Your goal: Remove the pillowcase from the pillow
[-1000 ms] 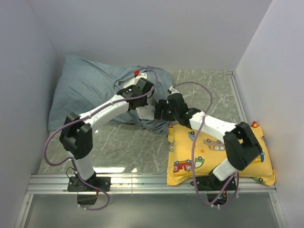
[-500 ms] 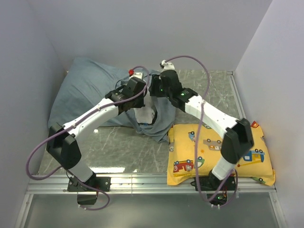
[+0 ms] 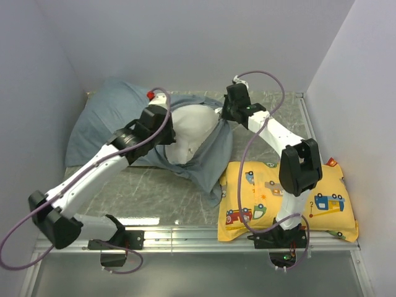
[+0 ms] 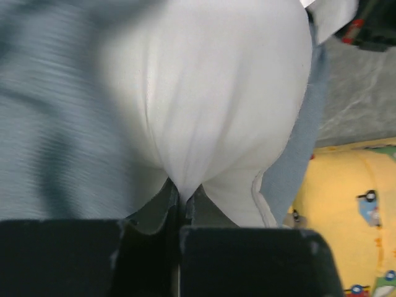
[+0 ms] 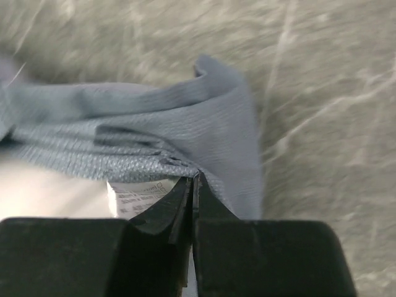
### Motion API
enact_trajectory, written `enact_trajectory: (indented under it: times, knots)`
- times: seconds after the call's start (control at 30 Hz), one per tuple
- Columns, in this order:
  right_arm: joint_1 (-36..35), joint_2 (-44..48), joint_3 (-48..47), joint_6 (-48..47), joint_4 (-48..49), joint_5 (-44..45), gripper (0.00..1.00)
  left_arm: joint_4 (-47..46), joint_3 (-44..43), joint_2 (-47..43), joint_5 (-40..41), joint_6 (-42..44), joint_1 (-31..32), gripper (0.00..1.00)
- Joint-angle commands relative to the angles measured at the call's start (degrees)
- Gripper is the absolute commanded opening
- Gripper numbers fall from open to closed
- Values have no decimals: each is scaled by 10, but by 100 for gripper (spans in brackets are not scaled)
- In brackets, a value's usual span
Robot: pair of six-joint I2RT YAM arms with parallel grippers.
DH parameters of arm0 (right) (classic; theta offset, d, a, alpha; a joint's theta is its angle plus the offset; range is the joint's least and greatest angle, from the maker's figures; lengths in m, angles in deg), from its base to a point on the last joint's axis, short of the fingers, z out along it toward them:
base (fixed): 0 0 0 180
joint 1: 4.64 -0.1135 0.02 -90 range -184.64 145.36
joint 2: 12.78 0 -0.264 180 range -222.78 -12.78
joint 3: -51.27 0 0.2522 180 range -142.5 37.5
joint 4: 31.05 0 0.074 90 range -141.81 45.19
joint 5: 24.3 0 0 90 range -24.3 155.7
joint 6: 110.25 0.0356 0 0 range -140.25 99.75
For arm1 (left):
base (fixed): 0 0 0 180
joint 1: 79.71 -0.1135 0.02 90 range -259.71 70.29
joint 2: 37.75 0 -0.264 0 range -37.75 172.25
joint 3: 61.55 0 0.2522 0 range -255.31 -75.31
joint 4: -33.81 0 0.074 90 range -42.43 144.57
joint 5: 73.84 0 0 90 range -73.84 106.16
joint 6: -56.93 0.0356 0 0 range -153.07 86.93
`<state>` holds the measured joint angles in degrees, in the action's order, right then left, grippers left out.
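The blue-grey pillowcase (image 3: 102, 120) lies at the back left, its open mouth spread toward the middle. The white pillow (image 3: 192, 127) bulges out of that mouth. My left gripper (image 3: 166, 131) is shut on a pinch of the white pillow (image 4: 210, 93), with the pillowcase (image 4: 55, 124) to its left. My right gripper (image 3: 226, 117) is shut on the pillowcase's edge (image 5: 185, 130), at the back of the opening, beside a white care label (image 5: 137, 192).
A yellow pillow (image 3: 322, 198) with cartoon vehicles lies at the front right, partly under the right arm, and shows as the yellow pillow (image 4: 352, 210) at the lower right of the left wrist view. Grey marbled table (image 3: 167, 192) surrounds it. White walls close in left, back and right.
The right gripper has swung to the back right and closed on the pillowcase's edge. The left arm has pulled leftward with the pillow, and much more white pillow now shows.
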<state>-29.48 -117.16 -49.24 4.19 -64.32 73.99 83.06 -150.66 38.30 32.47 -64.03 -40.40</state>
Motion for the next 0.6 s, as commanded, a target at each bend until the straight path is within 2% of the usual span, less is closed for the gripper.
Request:
enact_trajectory:
  times: [0.0, 0.13, 0.23, 0.37, 0.4, 0.43, 0.5, 0.57]
  knots:
    - [23, -32, -38, 10, -7, -2, 3, -59, -20, -84, -1, -21, 4, 1]
    - [34, -71, -69, 19, 1, -49, 3, -84, -19, -135, 3, -28, 4, 1]
    - [46, -101, -84, 37, 34, -135, 2, -87, -35, -152, 3, -29, 4, 1]
    - [45, -115, -79, 82, 126, -292, 4, -122, -50, -159, -2, -41, 4, 1]
    - [45, -119, -67, 104, 194, -389, 4, -145, -43, -168, -3, -45, 5, 1]
    - [41, -128, -55, 169, 254, -436, 5, -168, -36, -172, -5, -59, 4, 1]
    - [33, -137, -30, 225, 371, -525, 11, -228, -28, -173, 0, -73, 4, 0]
    - [30, -134, -11, 249, 391, -530, 25, -259, -37, -163, 12, -84, 4, 0]
